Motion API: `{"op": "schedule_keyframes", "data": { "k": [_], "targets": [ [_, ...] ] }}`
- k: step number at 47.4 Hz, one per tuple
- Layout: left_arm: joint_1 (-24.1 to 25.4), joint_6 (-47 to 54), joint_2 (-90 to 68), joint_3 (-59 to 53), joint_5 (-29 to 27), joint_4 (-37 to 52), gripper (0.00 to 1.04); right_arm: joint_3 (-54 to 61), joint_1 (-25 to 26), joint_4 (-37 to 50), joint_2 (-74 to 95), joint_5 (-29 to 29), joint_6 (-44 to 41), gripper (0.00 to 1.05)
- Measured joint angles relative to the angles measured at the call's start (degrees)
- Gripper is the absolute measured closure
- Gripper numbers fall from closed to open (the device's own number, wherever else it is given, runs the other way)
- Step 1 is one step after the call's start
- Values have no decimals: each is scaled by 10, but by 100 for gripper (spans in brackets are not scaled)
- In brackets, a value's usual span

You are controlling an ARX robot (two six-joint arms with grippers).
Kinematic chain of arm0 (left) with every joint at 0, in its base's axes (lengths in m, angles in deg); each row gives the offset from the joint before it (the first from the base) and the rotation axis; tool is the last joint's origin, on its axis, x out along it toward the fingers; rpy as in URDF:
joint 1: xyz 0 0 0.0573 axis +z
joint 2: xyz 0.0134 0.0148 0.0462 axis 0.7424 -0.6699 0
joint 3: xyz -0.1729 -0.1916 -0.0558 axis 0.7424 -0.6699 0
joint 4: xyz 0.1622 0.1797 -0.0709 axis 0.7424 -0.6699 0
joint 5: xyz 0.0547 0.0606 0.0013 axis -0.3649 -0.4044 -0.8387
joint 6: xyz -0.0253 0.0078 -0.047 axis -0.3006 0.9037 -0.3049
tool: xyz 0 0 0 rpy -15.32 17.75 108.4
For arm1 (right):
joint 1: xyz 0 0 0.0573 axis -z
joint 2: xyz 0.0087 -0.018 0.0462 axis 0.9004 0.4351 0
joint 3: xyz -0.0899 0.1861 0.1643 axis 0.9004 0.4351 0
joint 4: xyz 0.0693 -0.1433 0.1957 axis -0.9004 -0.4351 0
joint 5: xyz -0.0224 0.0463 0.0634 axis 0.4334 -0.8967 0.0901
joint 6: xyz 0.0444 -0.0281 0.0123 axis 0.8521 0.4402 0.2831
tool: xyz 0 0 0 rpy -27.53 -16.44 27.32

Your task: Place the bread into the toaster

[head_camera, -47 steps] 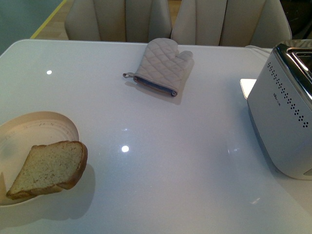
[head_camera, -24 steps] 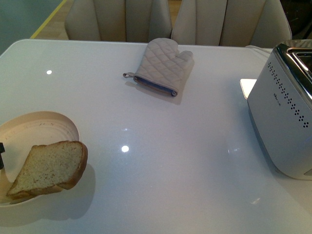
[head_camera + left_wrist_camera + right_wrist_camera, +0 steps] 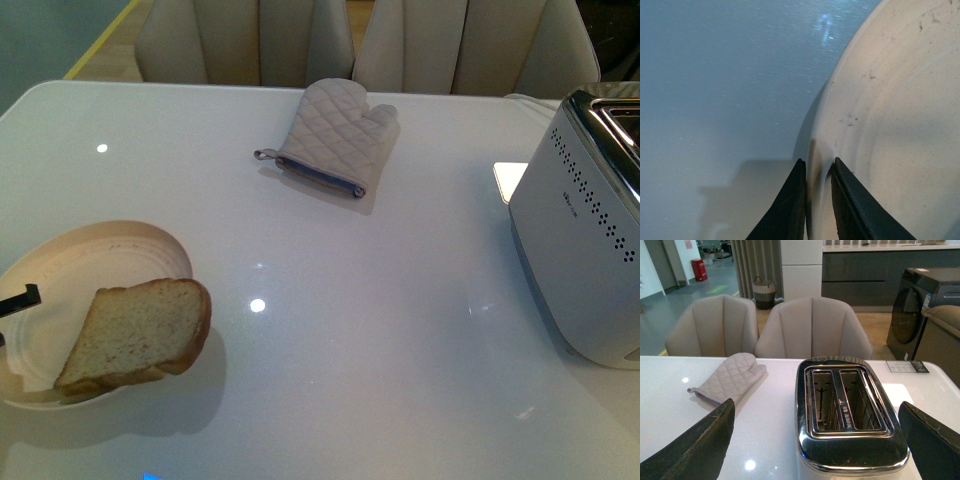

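The bread (image 3: 135, 335), a tan speckled slice with a brown crust, lies on the round cream plate (image 3: 110, 255) at the table's front left, its near corner over the rim. My left gripper (image 3: 817, 172) is shut on the plate's rim (image 3: 880, 100); one dark fingertip (image 3: 22, 298) shows at the front view's left edge. The white toaster (image 3: 580, 260) stands at the right. In the right wrist view its chrome top (image 3: 847, 405) with two empty slots lies below my open right gripper (image 3: 817, 440), one finger on each side.
A grey quilted oven mitt (image 3: 335, 135) lies at the table's far middle, also in the right wrist view (image 3: 730, 377). Beige chairs (image 3: 250, 40) stand behind the table. A white card (image 3: 508, 178) lies beside the toaster.
The plate and bread have shifted right, toward the table's middle. The left gripper's fingertip has come further into the front view. The toaster and mitt have not moved.
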Motion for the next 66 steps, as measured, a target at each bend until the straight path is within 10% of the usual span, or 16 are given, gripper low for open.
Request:
{"op": "schedule_keyframes", "data": {
  "k": [29, 51, 66],
  "targets": [
    [-289, -283, -10, 75, 19, -81, 100, 0, 0, 0, 0, 0, 0, 9],
    [-346, -377, -23, 113, 8, -92, 100, 0, 0, 0, 0, 0, 0, 9],
    [-326, -381, 5, 72, -33, -35, 53, 0, 0, 0, 0, 0, 0, 9]
  ]
}}
